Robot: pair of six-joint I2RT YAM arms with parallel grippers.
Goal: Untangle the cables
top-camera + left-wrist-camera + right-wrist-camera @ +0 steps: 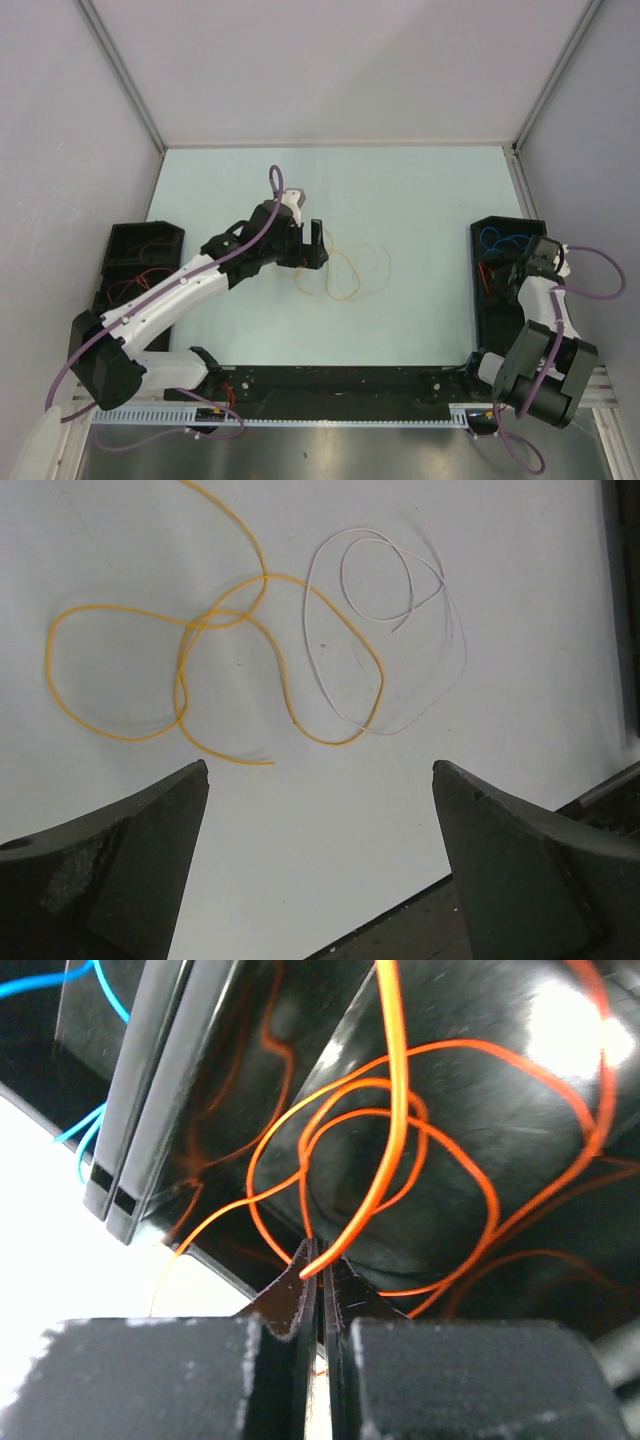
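Observation:
An orange-yellow cable [205, 620] lies in crossing loops on the table, and its right loop overlaps a pale cable [308, 595]. Both show mid-table in the top view [340, 278]. My left gripper [320, 770] is open and empty, hovering just short of these loops, also seen from above [313, 245]. My right gripper [320, 1257] is shut on an end of an orange cable [395, 1110] over the right black tray [490, 310]. More orange loops lie tangled in that tray. Blue cables [110, 1000] lie in its far compartment [505, 238].
A second black tray [125, 235] at the left table edge holds red cables [150, 250]. A black rail [330, 385] runs along the near edge between the arm bases. Grey walls enclose the table on three sides.

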